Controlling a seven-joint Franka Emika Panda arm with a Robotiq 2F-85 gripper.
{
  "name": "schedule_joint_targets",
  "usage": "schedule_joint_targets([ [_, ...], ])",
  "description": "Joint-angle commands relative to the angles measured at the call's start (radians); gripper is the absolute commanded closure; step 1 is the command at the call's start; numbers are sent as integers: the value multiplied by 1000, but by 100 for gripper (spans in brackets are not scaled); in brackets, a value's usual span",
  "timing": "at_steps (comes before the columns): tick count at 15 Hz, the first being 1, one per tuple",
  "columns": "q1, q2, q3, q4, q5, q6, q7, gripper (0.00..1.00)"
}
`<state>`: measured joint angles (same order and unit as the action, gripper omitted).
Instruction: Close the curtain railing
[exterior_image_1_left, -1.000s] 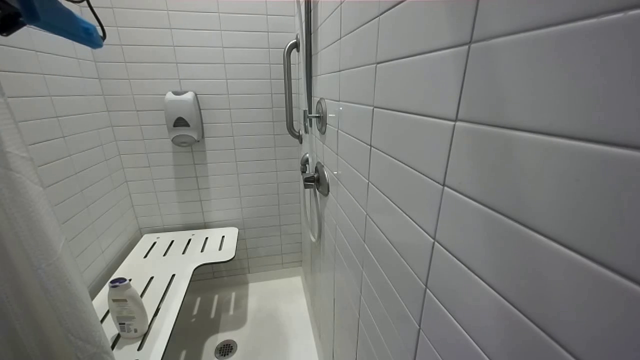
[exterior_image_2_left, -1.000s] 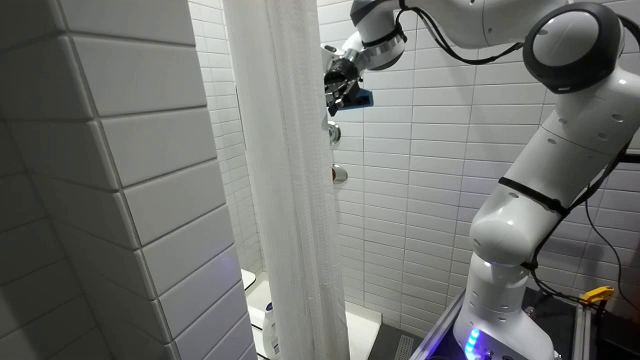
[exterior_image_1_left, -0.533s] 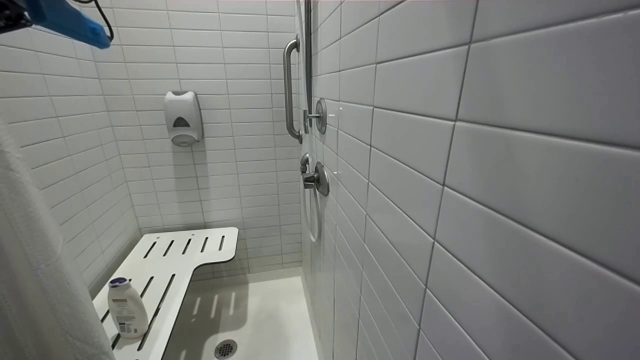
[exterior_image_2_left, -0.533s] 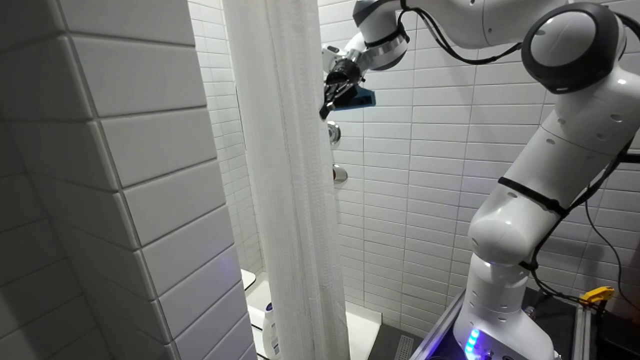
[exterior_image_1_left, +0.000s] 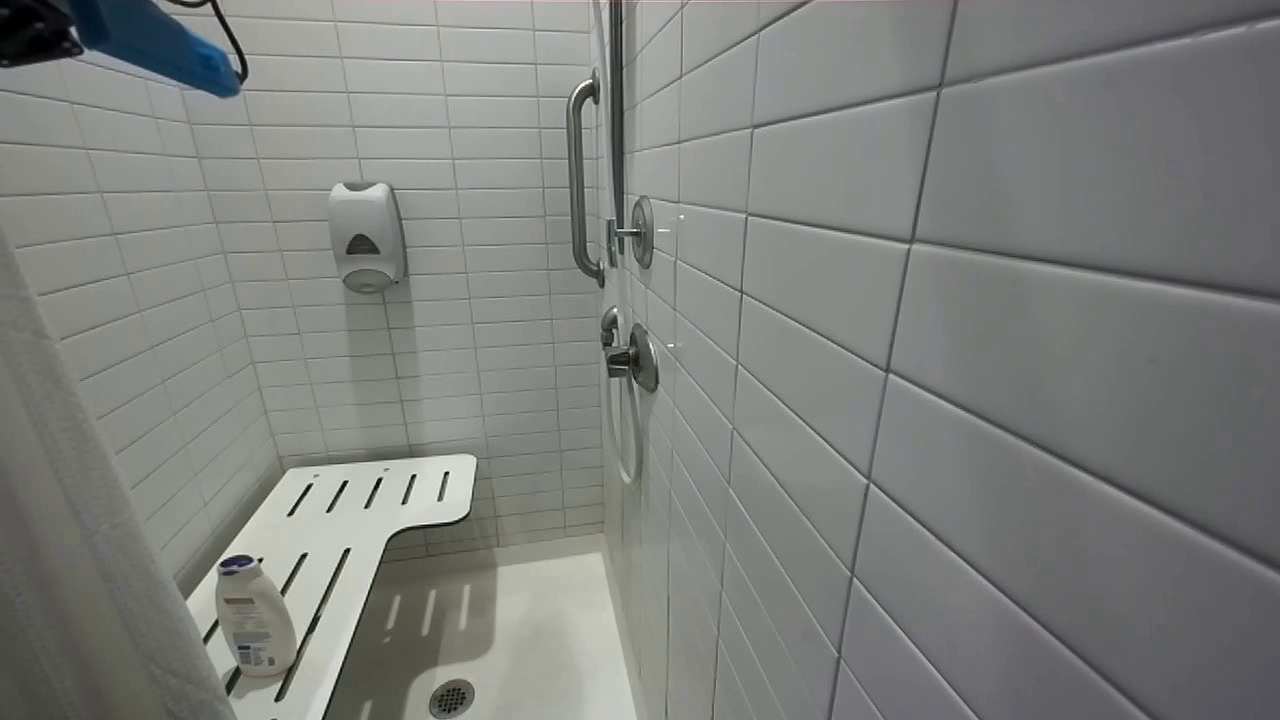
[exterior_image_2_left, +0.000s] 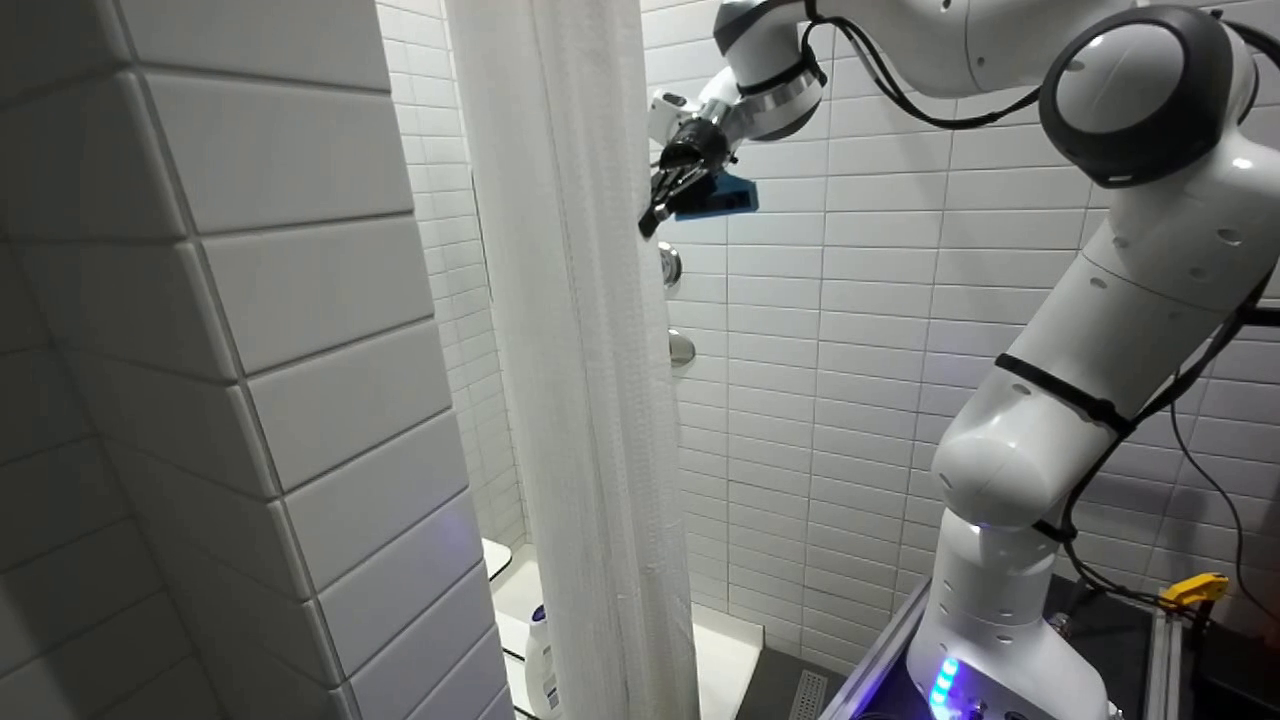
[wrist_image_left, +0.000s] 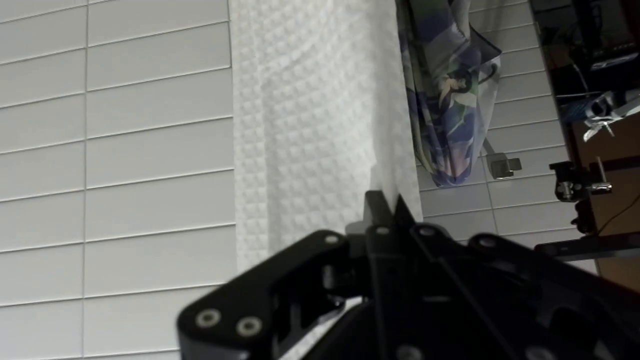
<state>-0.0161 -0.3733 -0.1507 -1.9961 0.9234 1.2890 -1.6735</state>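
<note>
The white curtain hangs in a narrow bunch of vertical folds, and its edge also shows at the left of an exterior view. In the wrist view the curtain has a waffle texture. My gripper is shut there, with a thin fold of the cloth pinched between its fingertips. An exterior view has the black gripper against the curtain's right edge, at upper height. Only part of the gripper's black body and a blue part enter the top left corner of an exterior view. The curtain railing is out of view.
A white slatted bench carries a bottle. On the tiled walls are a soap dispenser, a grab bar and shower valves. A floral cloth hangs beside the curtain. A tiled wall corner stands in front.
The jaws have closed on the curtain's edge. The gripper and wrist have since shifted slightly to the right in both exterior views, and the curtain's edge has moved a little with them.
</note>
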Motion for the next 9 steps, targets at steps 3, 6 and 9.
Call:
schedule_joint_targets([
  [3, -62, -9, -2, 9, -38, 24, 18, 100],
  [6, -91, -16, -1, 8, -69, 71, 30, 100],
  [9, -114, -24, -5, 13, -110, 149, 59, 100],
])
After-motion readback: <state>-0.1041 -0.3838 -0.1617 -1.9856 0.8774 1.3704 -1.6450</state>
